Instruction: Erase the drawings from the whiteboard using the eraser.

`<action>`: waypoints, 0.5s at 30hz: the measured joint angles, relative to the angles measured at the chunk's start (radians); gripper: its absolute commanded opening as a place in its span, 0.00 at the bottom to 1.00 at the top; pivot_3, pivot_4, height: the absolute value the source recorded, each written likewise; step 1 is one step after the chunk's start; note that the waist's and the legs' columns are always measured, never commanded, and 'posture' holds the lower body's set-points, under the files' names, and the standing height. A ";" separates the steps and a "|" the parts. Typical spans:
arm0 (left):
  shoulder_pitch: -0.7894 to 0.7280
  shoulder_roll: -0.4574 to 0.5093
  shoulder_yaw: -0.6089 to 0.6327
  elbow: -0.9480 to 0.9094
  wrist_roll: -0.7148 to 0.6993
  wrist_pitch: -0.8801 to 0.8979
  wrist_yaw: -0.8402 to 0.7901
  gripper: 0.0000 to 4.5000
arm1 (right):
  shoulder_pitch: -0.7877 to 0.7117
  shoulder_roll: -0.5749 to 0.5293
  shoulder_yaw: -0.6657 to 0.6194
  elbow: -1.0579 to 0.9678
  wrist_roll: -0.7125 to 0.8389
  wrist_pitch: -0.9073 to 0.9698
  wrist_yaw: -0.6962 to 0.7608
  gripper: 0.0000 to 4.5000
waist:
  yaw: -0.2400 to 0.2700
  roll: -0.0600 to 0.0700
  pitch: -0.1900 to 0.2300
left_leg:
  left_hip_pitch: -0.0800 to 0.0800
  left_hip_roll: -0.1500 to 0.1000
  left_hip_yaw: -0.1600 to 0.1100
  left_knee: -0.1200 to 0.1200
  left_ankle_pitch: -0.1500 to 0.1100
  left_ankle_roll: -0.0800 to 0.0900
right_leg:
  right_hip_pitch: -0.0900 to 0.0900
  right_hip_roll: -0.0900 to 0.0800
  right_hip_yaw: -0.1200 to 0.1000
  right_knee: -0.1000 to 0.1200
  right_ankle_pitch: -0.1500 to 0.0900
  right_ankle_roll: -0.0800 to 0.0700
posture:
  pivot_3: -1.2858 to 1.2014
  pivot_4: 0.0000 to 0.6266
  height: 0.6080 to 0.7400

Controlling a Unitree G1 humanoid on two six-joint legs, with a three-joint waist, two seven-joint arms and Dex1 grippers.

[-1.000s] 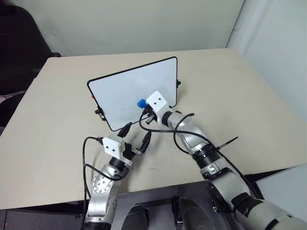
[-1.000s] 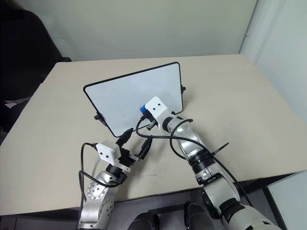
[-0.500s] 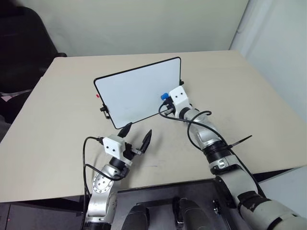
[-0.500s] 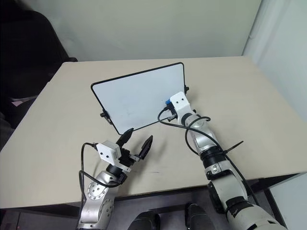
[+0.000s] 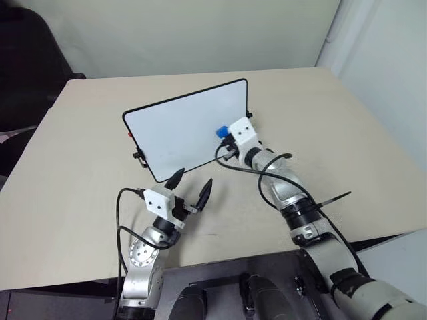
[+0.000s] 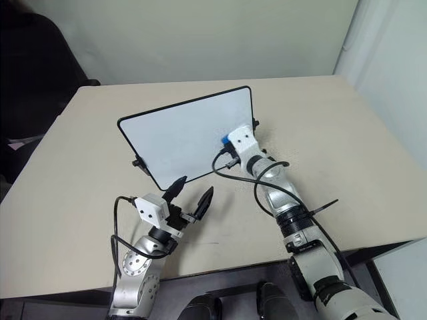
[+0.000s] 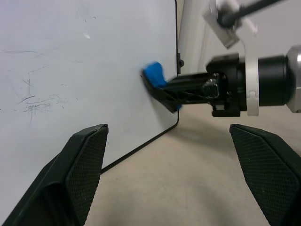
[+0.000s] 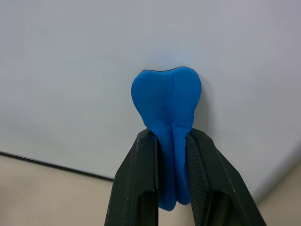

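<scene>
On the beige counter (image 5: 347, 127), the propped black-framed white whiteboard (image 5: 180, 133) could be tipped back if overpressed by the right tool (image 8: 171, 141), clamped on the squashed bright blue eraser (image 8: 167, 101) near its right edge; the left tool (image 5: 190, 187) is held open.

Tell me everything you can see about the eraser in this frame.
The eraser is a small bright blue block that looks soft and spongy: it is squeezed between the two black fingers of the right gripper, bulging out above them in a rounded, heart-like shape. Its far end is pressed against the whiteboard, near the board's right edge and above its lower frame. A thin dark edge shows where it meets the board. Nothing else touches it.
</scene>
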 measured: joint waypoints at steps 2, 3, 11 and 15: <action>0.000 0.000 0.000 0.000 0.000 0.000 0.000 1.00 | 0.010 0.009 0.030 -0.035 -0.006 0.008 0.019 0.10 | 0.002 0.000 0.000 | -0.001 0.000 0.000 0.000 0.000 0.000 | 0.000 0.000 0.000 0.000 0.000 -0.001 | 0.52 0.24 1.00; 0.001 0.000 0.000 0.000 0.000 0.000 0.000 1.00 | 0.014 0.013 0.041 -0.047 -0.006 0.014 0.027 0.10 | 0.002 0.000 0.000 | -0.001 0.000 0.000 0.000 0.000 0.000 | 0.000 0.000 0.000 -0.001 0.000 -0.001 | 0.52 0.24 1.00; 0.003 0.000 0.000 0.000 0.002 -0.001 0.003 1.00 | 0.027 0.029 0.048 -0.090 0.008 0.058 0.051 0.10 | 0.007 0.000 0.000 | -0.002 0.000 0.001 0.001 -0.002 0.000 | 0.000 -0.001 0.000 -0.001 0.002 -0.006 | 0.52 0.24 1.00; 0.003 -0.001 0.000 0.000 0.002 -0.003 0.003 1.00 | 0.041 0.011 -0.005 -0.110 0.030 0.086 0.044 0.10 | 0.009 0.000 0.000 | -0.002 0.000 0.001 0.001 -0.002 0.000 | 0.000 -0.001 0.000 -0.001 0.002 -0.006 | 0.52 0.24 1.00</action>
